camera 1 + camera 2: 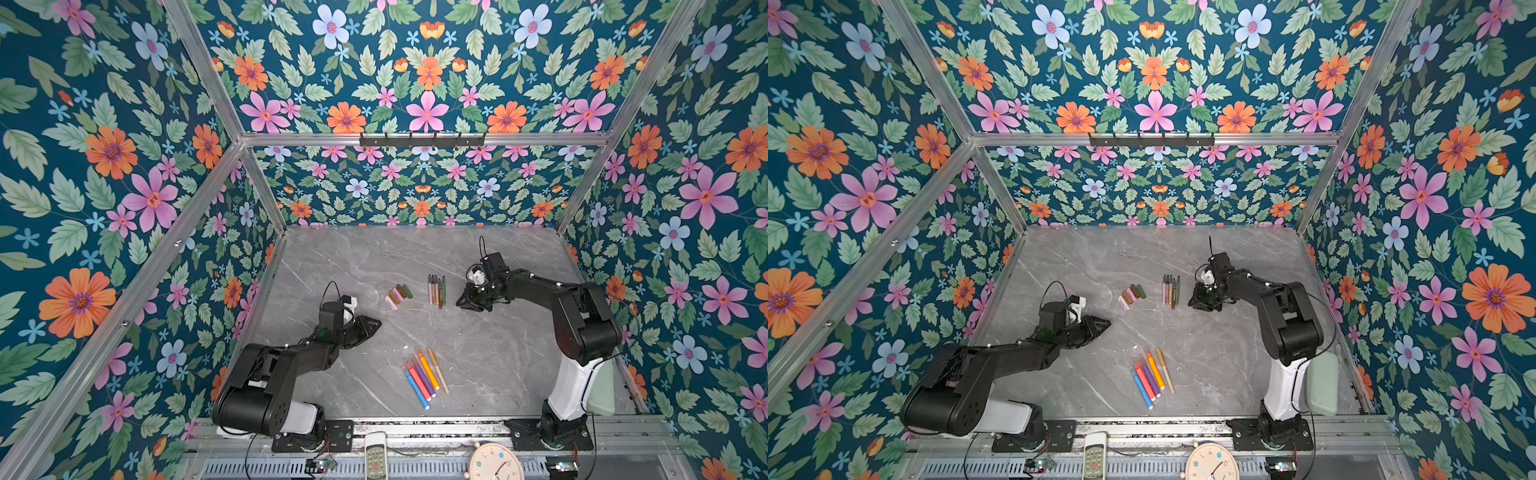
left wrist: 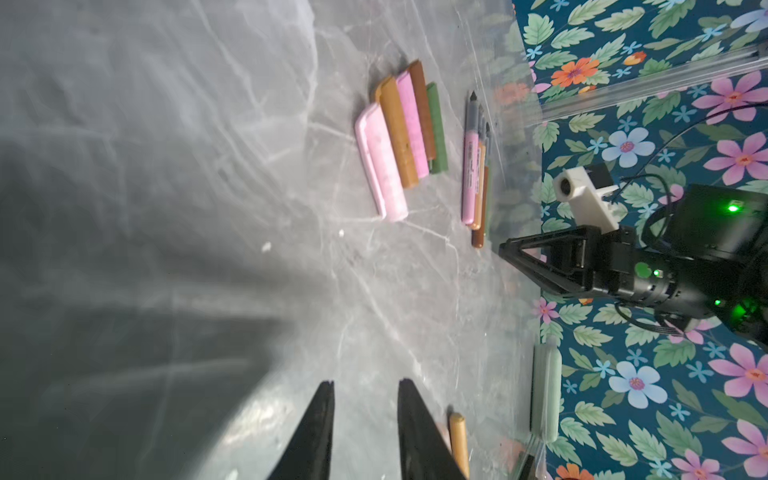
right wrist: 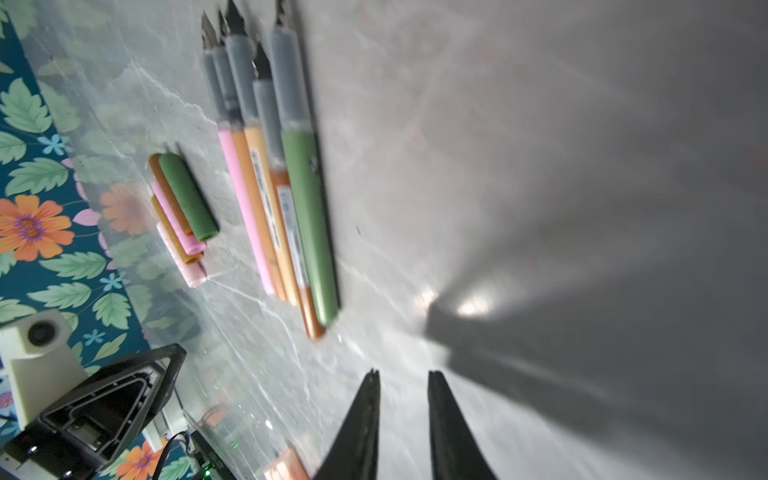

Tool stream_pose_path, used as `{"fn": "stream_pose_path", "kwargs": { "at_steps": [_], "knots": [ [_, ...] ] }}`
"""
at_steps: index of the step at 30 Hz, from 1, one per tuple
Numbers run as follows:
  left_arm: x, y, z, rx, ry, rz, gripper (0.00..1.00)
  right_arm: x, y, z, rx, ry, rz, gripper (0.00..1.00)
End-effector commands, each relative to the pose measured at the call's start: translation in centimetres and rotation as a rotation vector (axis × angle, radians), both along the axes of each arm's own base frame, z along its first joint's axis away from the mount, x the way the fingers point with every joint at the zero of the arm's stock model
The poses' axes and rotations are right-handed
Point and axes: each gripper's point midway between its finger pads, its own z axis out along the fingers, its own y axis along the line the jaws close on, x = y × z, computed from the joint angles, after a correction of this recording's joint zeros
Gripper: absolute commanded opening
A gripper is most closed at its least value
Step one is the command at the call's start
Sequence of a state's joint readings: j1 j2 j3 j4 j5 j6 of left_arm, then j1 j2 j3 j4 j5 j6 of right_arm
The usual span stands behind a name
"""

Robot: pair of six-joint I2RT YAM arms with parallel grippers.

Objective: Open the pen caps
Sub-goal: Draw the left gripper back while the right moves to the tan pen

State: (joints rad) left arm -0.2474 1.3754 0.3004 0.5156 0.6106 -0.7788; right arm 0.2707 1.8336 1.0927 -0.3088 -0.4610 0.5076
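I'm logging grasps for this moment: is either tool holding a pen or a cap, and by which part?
Nothing is held. The left tool and the right tool each show an empty gap between their tips.

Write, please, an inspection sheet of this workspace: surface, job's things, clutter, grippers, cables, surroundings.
Surface: grey marble table, with a few small white specks.
Job's things: five caps are off and lie in a row. Five uncapped pens lie beside them, not touching. Five capped pens lie nearer the front.
Clutter: remote and clock at the front rail. Pale green pad by the right arm's base.
Grippers: left gripper and right gripper are slightly open, empty and clear of the pens.
Cables: left cable and right cable loop above the wrists; neither touches the pens.
Surroundings: floral walls, aluminium frame, hook rail.
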Motion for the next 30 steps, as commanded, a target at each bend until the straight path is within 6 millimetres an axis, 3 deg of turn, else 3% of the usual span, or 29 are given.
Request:
{"fn": "stream_pose_path", "kwargs": {
  "at_steps": [1, 9, 14, 21, 30],
  "knots": [
    [0.5, 0.0, 3.1, -0.015, -0.161, -0.006, 0.30, -1.9, -0.8, 0.3, -0.067, -0.041, -0.086, 0.23],
    [-1.9, 0.5, 6.7, -0.076, -0.287, 0.004, 0.33, -13.1, 4.2, 3.3, -0.296, -0.234, 0.072, 0.23],
    [-2.8, 1.0, 7.4, -0.096, -0.334, 0.025, 0.33, -17.4, 3.6, 2.2, -0.331, -0.231, 0.068, 0.22],
    [-3.5, 1.1, 7.8, -0.118, -0.372, 0.027, 0.35, -21.1, 2.3, -0.1, -0.279, -0.133, 0.094, 0.23],
    [-3.6, 1.4, 7.5, -0.126, -0.392, 0.050, 0.36, -22.5, 3.8, 0.6, -0.295, -0.116, 0.187, 0.23]
  ]
}}
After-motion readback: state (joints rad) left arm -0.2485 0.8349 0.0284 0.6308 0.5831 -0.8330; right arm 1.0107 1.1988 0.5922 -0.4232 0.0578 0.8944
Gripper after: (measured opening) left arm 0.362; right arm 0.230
